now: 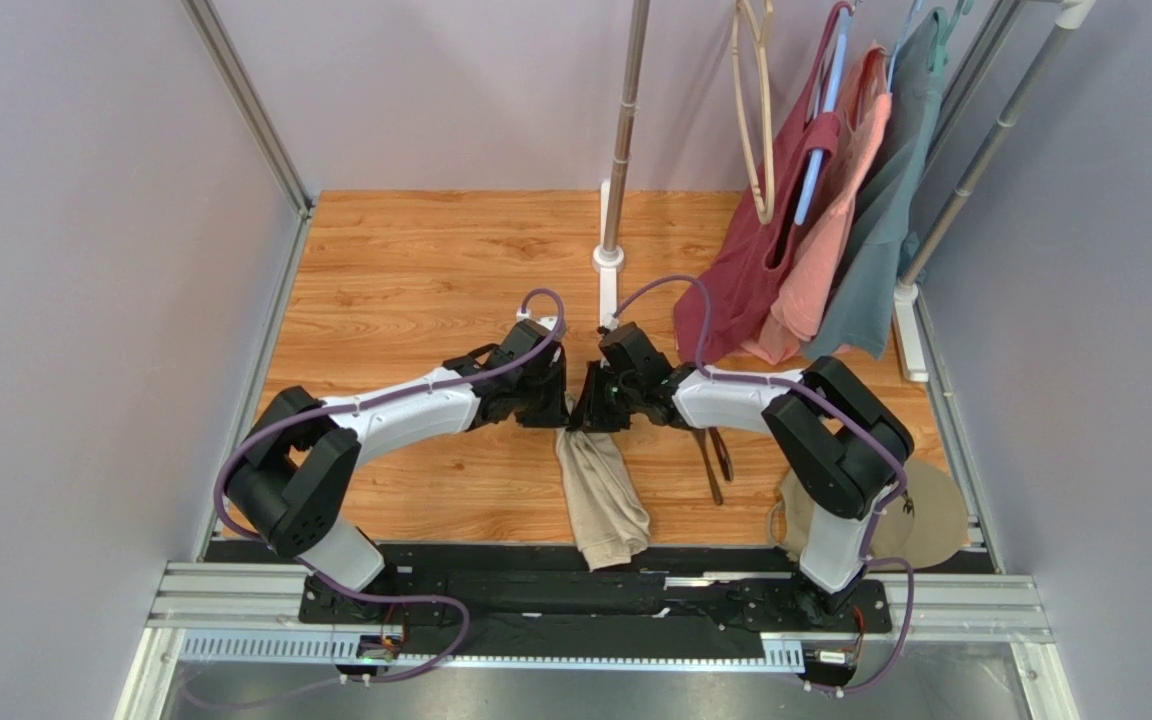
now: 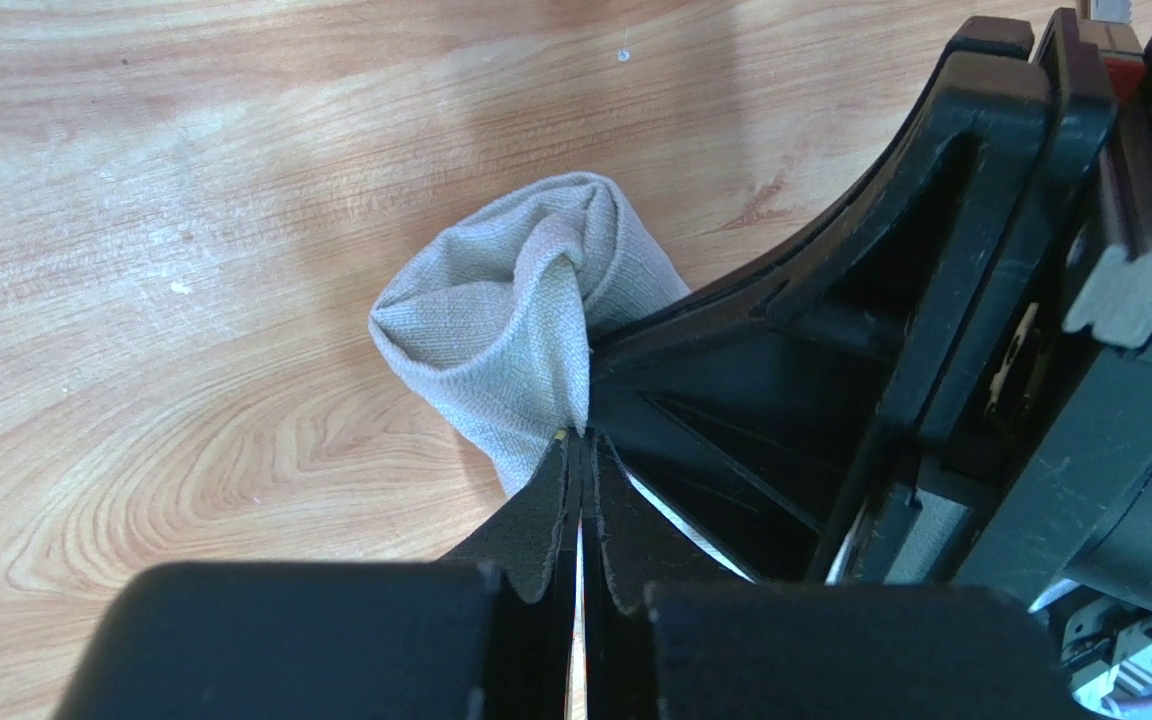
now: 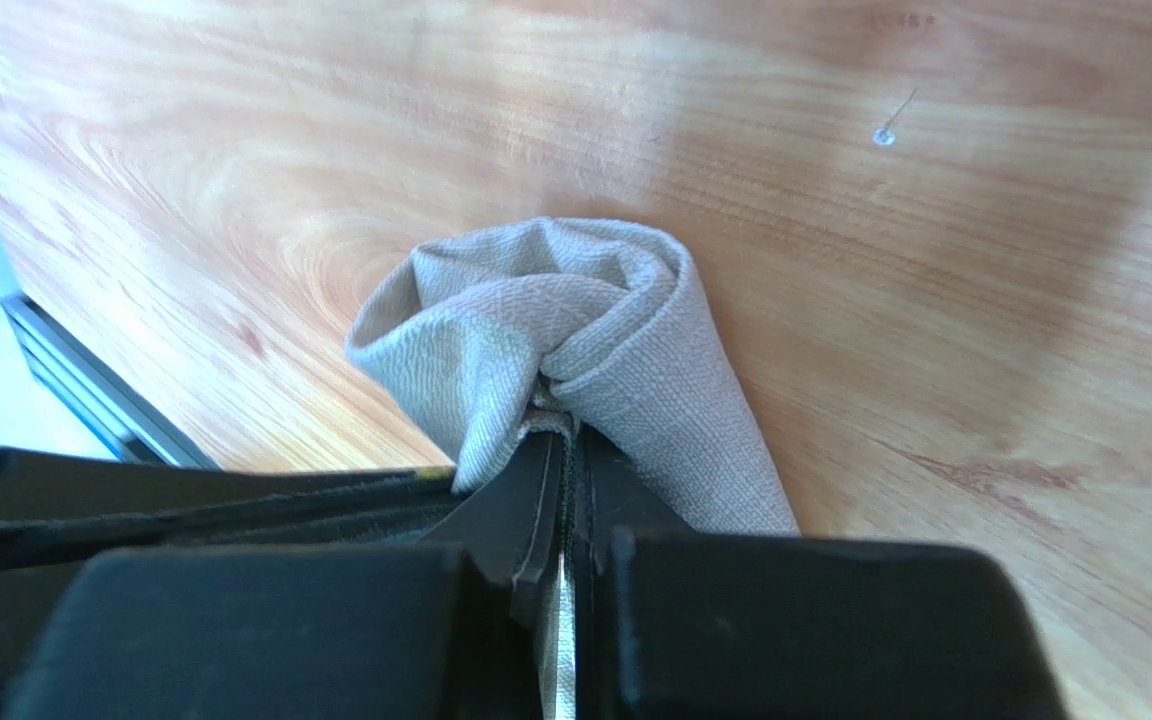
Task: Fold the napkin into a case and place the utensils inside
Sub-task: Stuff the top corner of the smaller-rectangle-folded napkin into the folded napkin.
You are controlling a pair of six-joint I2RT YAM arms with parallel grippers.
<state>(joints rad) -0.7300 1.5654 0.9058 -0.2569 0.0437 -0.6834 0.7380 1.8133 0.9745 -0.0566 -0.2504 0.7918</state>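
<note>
On the wood-grain table (image 1: 417, 270) a grey pole (image 1: 624, 135) rises from a white foot at the far edge, and just right of that pole hang what looks like an empty pale hanger (image 1: 755, 113), a maroon garment (image 1: 740, 263), a salmon garment (image 1: 823, 255) and a grey-teal garment (image 1: 880, 248), with a round tan disc (image 1: 935, 518) lying nearer and further right.

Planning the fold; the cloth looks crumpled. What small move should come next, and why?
Probably draw the hands apart. The left hand and right hand are both shut on one end of the napkin, nearly touching, so the cloth lies bunched and narrow; spreading it flat likely has to precede any fold.
</note>
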